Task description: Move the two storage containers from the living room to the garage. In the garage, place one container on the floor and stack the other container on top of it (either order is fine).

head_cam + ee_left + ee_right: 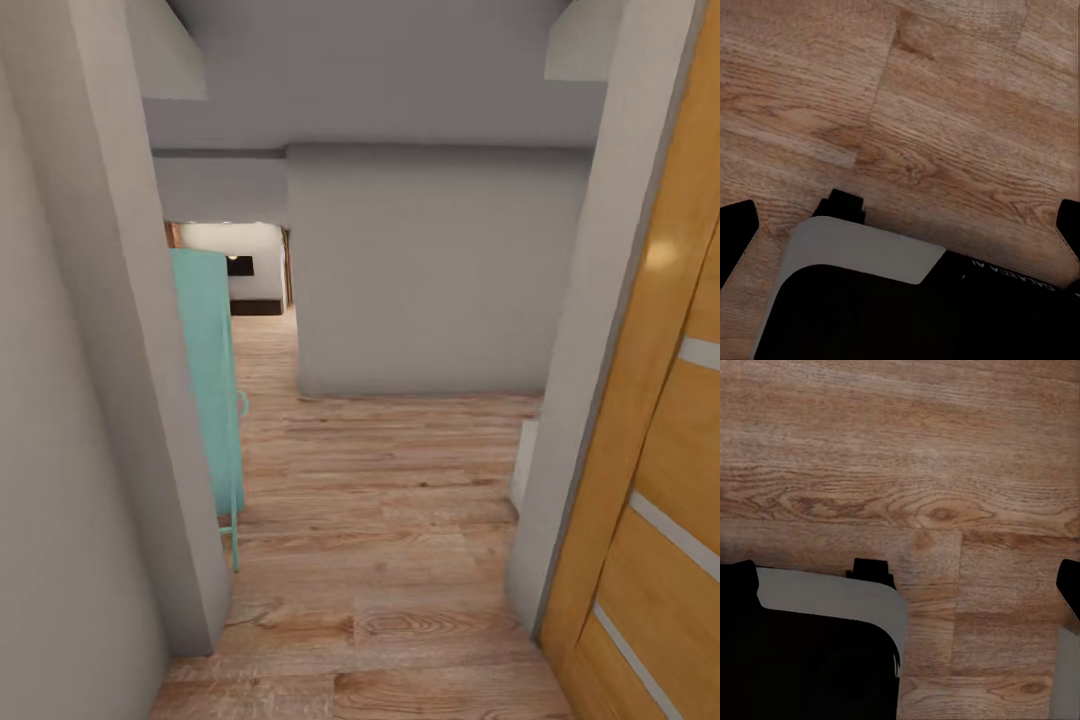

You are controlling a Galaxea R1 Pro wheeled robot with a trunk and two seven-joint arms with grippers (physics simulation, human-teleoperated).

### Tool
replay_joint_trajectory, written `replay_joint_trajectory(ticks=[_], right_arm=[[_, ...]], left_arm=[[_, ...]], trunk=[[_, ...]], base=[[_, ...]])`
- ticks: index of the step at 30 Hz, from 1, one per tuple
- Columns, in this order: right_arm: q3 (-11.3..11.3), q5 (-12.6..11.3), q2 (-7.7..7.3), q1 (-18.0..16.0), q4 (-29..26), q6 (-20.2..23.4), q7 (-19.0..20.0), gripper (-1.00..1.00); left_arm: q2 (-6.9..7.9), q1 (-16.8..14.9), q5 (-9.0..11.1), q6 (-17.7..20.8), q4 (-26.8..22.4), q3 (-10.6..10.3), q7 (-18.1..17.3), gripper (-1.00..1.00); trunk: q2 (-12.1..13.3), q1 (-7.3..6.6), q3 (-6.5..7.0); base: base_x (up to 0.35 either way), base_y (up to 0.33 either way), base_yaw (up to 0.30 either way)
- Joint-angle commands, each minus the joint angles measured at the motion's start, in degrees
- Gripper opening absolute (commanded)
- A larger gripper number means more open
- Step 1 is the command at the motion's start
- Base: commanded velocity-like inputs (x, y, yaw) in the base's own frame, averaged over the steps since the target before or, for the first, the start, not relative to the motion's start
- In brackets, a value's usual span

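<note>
The two storage containers are out of view, and so is the garage. I am in a narrow hallway with a light wood plank floor [380, 520]. In the left wrist view my left gripper [900, 225] hangs over the planks. Its dark fingertips [736, 229] sit far apart at the picture's edges, open, with nothing between them. My right gripper [904, 585] is likewise open above the floor, its fingertips [738, 582] spread wide and empty. My own grey-and-black base [862, 255] shows under both grippers.
A grey wall [430, 270] blocks the way straight ahead. A passage runs on at the left toward a farther room [250, 270]. A turquoise panel [210, 380] stands by the left wall corner [130, 400]. An orange wooden door [660, 450] is close on the right.
</note>
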Motion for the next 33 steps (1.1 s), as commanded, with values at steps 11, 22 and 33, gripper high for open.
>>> replay_joint_trajectory(ticks=[11, 22, 33], right_arm=[[0.3, 0.1, 0.03, -0.1, 0.2, -0.3, -0.2, 1.0], [0.3, 0.1, 0.03, -0.1, 0.2, -0.3, -0.2, 1.0], [0.3, 0.1, 0.03, -0.1, 0.2, -0.3, -0.2, 1.0]], left_arm=[[-0.08, 0.0, 0.4, 0.1, 0.0, -0.4, 0.1, 1.0], [-0.07, 0.0, 0.3, 0.1, -0.1, -0.4, 0.1, 1.0], [-0.06, 0.0, 0.3, 0.1, -0.1, -0.4, 0.1, 1.0]], trunk=[[0.0, 0.04, -0.06], [0.0, 0.04, -0.06], [0.0, 0.04, -0.06]], base=[[0.322, 0.088, 0.0], [0.323, 0.086, 0.0], [0.322, 0.085, 0.0]])
